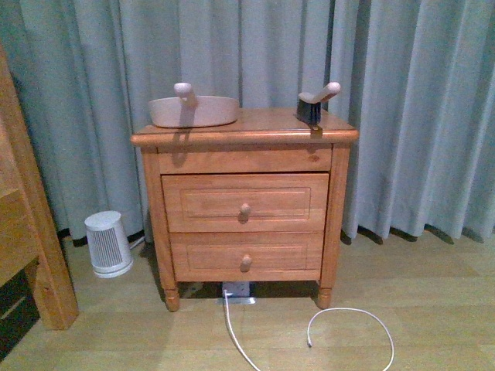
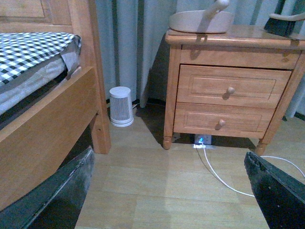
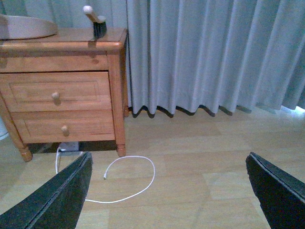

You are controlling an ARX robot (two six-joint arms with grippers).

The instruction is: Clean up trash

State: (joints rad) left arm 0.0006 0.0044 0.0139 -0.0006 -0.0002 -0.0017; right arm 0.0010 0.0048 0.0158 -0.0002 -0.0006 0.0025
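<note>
on the nightstand (image 1: 247,158), dustpan (image 1: 193,113) and brush (image 1: 312,108) are sitting, no trash showing; left gripper (image 2: 167,155), right gripper (image 3: 168,157) are gaping empty; likely locating trash first.

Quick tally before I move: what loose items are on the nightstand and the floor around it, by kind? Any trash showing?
Dustpan: 1
Brush: 1
Small white appliance: 1
White cable: 1
Power strip: 1
Trash wad: 0 in view
Total: 5
</note>
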